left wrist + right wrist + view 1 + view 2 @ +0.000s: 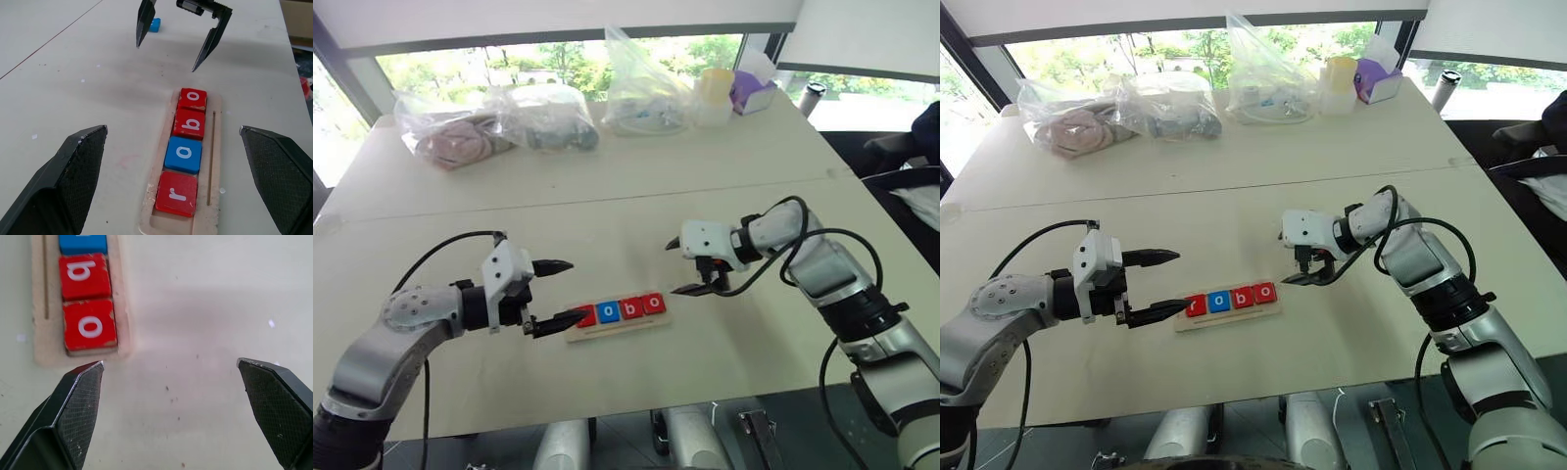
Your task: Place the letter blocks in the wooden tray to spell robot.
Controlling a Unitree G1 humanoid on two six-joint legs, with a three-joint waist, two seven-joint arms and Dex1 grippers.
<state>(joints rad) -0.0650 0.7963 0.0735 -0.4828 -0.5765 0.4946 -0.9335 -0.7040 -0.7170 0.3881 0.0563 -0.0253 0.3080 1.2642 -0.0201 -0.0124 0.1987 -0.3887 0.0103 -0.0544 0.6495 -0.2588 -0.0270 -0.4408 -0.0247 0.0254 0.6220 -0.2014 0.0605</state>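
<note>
The wooden tray [619,327] lies on the table between my two grippers. In it sit letter blocks in a row: red r [177,193], a blue block [183,154], red b [190,123] and red o [192,98]. Another blue block [154,24] lies on the table beyond my right gripper. My left gripper [564,292] is open at the tray's r end, its lower finger over that end. My right gripper [674,266] hangs open just past the tray's o end, holding nothing.
Clear plastic bags [470,132] with soft items, a pale cup [715,93], a purple box [754,93] and a dark bottle [811,98] stand along the table's far side. The table's front edge [636,411] runs close below the tray.
</note>
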